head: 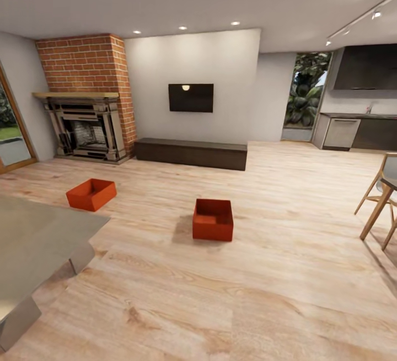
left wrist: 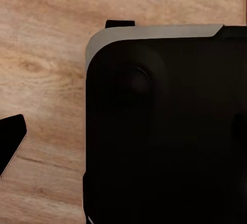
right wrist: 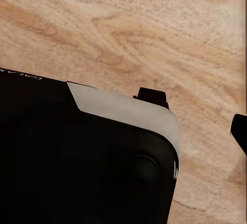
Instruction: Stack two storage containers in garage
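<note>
Two orange-red storage containers on the light wood-plank floor of the living room, well apart from each other, both upright and open-topped; nearer container roughly mid-floor, front wall square to the camera, long axis hard to call from here, seemingly running away toward the back wall; farther container off to the left, turned at an angle, one corner toward the camera, long axis slanting from near left to far right; insides partly hidden by their own front walls.

Beyond them, along the pale wall, a long dark low cabinet; above it a dark wall screen; left of that, the red brick fireplace; wood-framed glass door cut off at the left edge; grey table corner cut off low left; wooden chair cut off at the right edge; dark kitchen counter far right.

Wrist views: dark robot body with a pale grey rim over wood planks; faint pale lettering along the dark body's edge, too small to read; black sliver at one picture edge, another likewise, too little to identify.

Left pincer and right pincer: cannot tell whether apart or together.
</note>
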Tool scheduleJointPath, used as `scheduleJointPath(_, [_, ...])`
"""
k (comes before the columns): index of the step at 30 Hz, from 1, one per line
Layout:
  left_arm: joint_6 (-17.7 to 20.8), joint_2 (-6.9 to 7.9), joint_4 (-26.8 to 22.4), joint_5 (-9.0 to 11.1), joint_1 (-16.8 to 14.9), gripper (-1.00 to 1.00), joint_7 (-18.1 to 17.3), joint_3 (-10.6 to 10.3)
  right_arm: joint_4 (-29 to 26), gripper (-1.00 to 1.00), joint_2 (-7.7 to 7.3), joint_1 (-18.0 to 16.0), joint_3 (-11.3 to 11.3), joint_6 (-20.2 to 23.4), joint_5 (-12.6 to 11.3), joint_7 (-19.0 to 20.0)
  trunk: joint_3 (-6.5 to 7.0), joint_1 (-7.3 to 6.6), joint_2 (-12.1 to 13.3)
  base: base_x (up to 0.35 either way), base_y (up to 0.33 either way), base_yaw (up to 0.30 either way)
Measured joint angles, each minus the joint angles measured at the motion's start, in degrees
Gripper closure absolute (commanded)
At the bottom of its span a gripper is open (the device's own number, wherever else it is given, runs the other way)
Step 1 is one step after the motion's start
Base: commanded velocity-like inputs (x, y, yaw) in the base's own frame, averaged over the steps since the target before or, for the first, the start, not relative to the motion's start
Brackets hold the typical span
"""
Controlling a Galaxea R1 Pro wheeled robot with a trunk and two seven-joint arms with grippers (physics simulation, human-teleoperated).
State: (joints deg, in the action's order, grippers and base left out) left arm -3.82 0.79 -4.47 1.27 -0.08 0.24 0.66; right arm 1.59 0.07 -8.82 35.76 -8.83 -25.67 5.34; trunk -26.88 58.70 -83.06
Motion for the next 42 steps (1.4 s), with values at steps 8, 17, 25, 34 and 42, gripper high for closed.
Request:
scheduleJointPath(8, [0.02, 0.0, -0.01, 0.0, 0.0, -1.0, 0.0, 0.0, 0.0, -1.0, 0.08, 0.01, 0.02, -0.02, -0.21, 0.0, 0.0, 0.0, 0.0, 0.322, 0.0, -0.089])
scheduleJointPath(17, [0.0, 0.0, 0.0, 0.0, 0.0, -1.0, 0.0, 0.0, 0.0, -1.0, 0.08, 0.0, -0.01, 0.0, -0.23, 0.01, 0.0, 0.0, 0.0, 0.322, 0.0, -0.035])
scheduleJointPath(25, [0.0, 0.0, 0.0, 0.0, 0.0, -1.0, 0.0, 0.0, 0.0, -1.0, 0.05, 0.0, 0.0, 0.0, -0.11, 0.0, 0.0, 0.0, 0.0, 0.322, 0.0, -0.001])
scheduleJointPath(34, [0.0, 0.0, 0.0, 0.0, 0.0, -1.0, 0.0, 0.0, 0.0, -1.0, 0.04, 0.0, 0.0, 0.0, -0.09, 0.0, 0.0, 0.0, 0.0, 0.322, 0.0, 0.0])
scheduleJointPath(42, [0.02, 0.0, -0.01, 0.0, 0.0, -1.0, 0.0, 0.0, 0.0, -1.0, 0.08, 0.01, 0.08, -0.02, 0.0, 0.0, 0.0, 0.0, 0.0, 0.322, 0.0, -0.076])
